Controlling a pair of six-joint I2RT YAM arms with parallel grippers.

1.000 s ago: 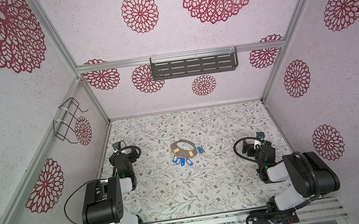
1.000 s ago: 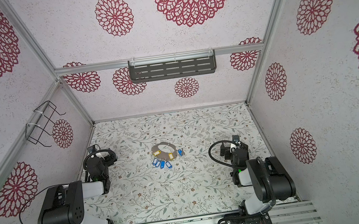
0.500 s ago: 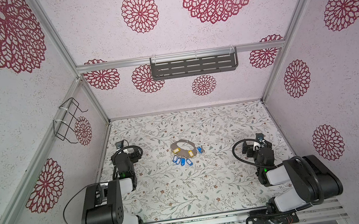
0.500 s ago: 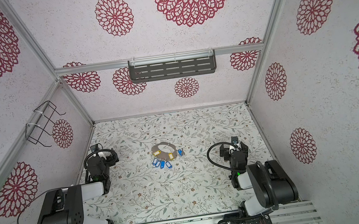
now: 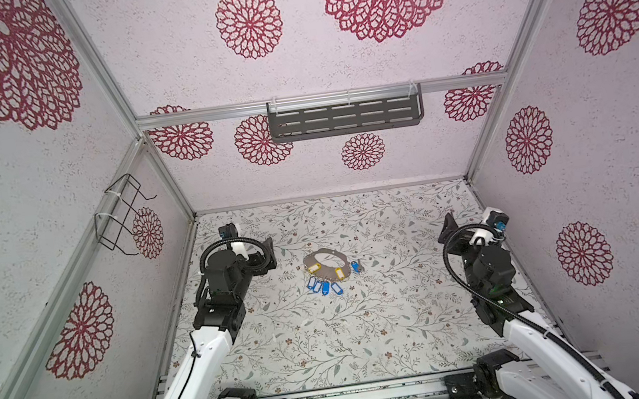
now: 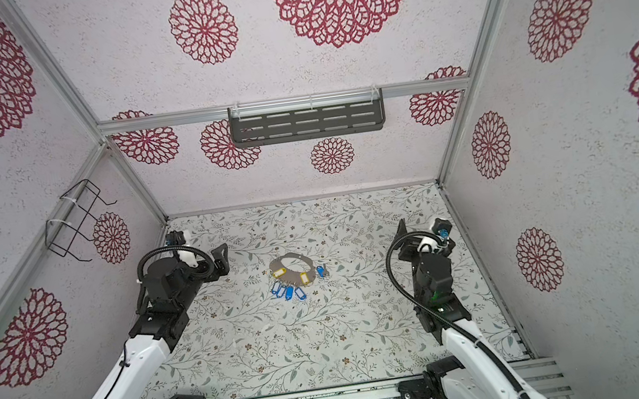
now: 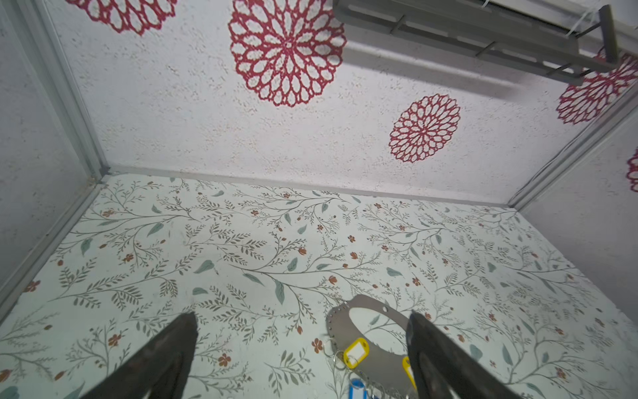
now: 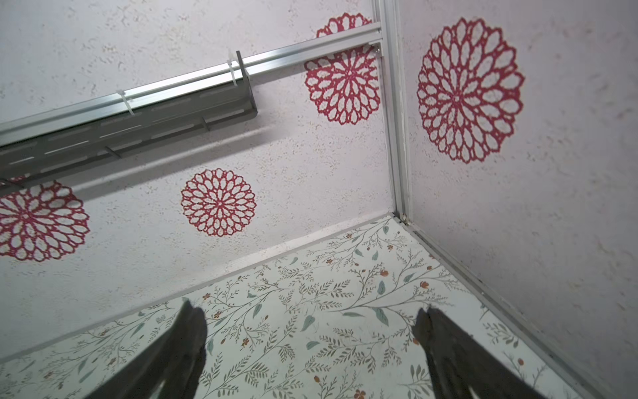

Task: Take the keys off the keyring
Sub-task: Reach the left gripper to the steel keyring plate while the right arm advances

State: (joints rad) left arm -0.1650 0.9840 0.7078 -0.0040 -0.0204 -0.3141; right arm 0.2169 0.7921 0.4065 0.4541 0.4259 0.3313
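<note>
The keyring, a flat grey ring plate, lies mid-table in both top views. The keys hang along its near rim, with blue tags and yellow tags. My left gripper is open, left of the keyring and apart from it. In the left wrist view the keyring lies between the open left gripper fingers, close to one finger. My right gripper is open over bare table far to the right.
A grey slotted shelf hangs on the back wall. A black wire basket is fixed to the left wall. Walls close in the floral table on three sides, and a metal rail runs along the front.
Both arms have unfolded and risen. The left gripper swung right, toward the keyring. The right gripper moved a little farther back. Keyring and keys lie where they were.
</note>
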